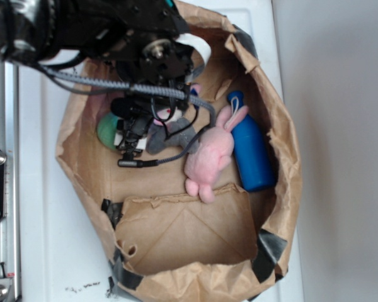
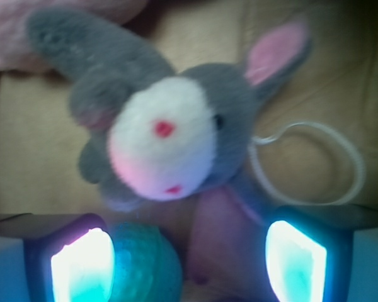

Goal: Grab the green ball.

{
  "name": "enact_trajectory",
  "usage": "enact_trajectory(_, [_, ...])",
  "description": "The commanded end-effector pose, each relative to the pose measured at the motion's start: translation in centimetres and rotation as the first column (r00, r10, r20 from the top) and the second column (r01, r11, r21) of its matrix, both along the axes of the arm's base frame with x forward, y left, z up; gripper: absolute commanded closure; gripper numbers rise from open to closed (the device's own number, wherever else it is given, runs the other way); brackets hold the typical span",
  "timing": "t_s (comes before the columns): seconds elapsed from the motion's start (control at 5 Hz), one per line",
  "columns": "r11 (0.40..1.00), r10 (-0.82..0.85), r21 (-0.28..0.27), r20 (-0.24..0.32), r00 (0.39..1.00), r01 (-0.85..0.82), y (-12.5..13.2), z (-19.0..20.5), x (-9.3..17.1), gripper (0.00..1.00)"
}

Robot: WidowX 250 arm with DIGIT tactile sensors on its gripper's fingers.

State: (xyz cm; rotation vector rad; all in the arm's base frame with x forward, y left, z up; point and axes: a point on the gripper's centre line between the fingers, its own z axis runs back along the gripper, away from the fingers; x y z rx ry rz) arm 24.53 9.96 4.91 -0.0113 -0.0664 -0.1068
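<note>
Clearly the claw (image 2: pixel 189 264) is spread wide and holds nothing, hanging low inside the brown paper bag (image 1: pixel 283 189) with its two glowing fingertips (image 2: pixel 82 267) framing the bottom of the wrist view. The green ball (image 2: pixel 145 267) sits between them but pressed right up against the left-hand one in that view, not centred, and one of the grey bunny's pink-lined ears lies in the rest of the gap. The grey bunny (image 2: pixel 170 138) lies just ahead of the claw, its white face close above the ball, with the pink bunny (image 1: pixel 208 157) and the blue bottle (image 1: pixel 252 148) farther off to the side. To do this well I would nudge the claw sideways toward the ball until it is centred, then close slowly, watching that the grey bunny's fur is not pinched in
</note>
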Motion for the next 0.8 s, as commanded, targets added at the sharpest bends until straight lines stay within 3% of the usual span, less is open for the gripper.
enact_trajectory(0.0, [0.993, 0.068, -0.100, 0.052, 0.996, -0.063, -0.6, 1.3, -0.5, 0.00])
enact_trajectory(0.2, [0.983, 0.076, -0.172, 0.093, 0.993, -0.059, -0.7, 2.3, -0.3, 0.00])
enact_trajectory(0.6, [0.986, 0.063, -0.160, 0.081, 0.995, -0.050, -1.0, 1.0, 0.4, 0.00])
